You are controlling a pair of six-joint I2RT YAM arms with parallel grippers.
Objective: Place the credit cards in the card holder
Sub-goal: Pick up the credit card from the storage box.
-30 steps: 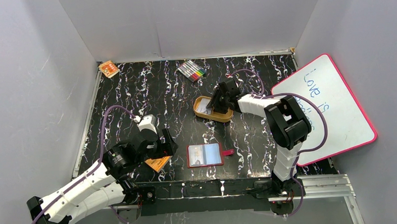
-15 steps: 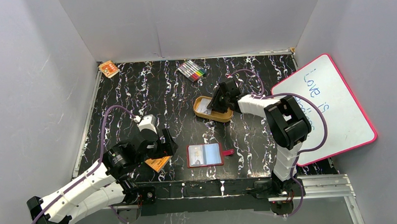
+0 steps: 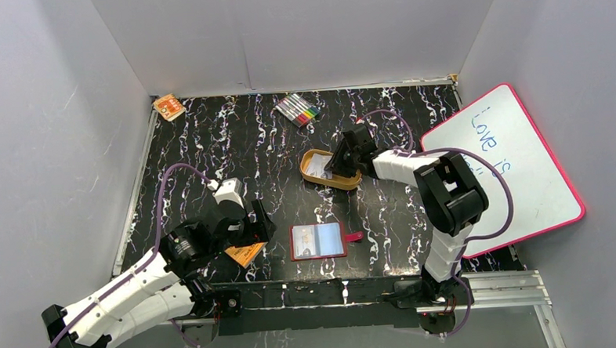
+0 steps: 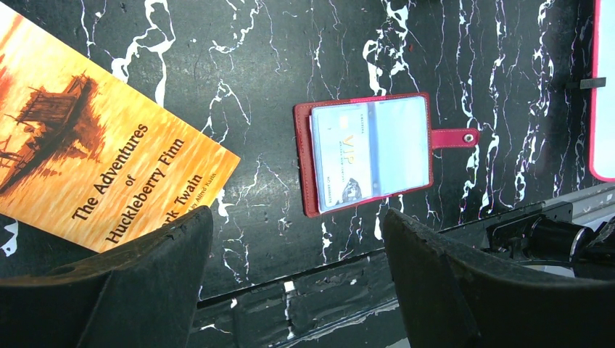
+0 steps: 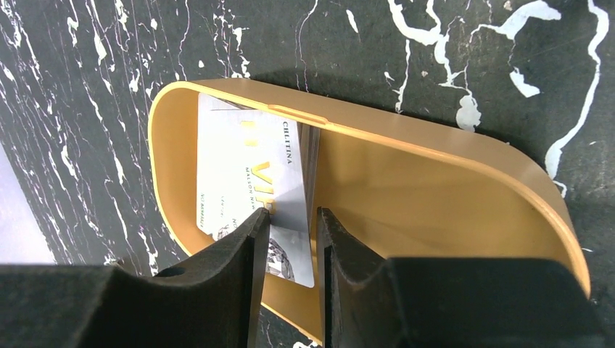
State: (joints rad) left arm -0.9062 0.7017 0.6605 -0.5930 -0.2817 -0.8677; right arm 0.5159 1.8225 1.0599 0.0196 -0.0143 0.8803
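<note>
Over the tin [image 5: 435, 145], our right claw [image 5: 292, 217] reaches down with its jaws drawn nearly together, leaving only a thin slot between them. A pale card [image 5: 239, 167] leans inside one end of the tin, directly under that slot, with its long axis running the same way as the fingers. Whether the pads actually pinch it, or a darker edge just beside it, we cannot tell. The holder [image 4: 303, 163] lies open and flat on the table [image 3: 209, 139], well apart from the tin, toward the near edge and between our two arms. Its snap tab points right, and a pocketed card [image 4: 341, 156] already shows inside. Our left claw [image 4: 294, 221] hangs spread wide and empty above the booklet, beside the holder, and is the nearer of the two to it. We judge the coming move to be a lift out of the tin, then a carry back toward the bases, with the card turned to meet a pocket.
</note>
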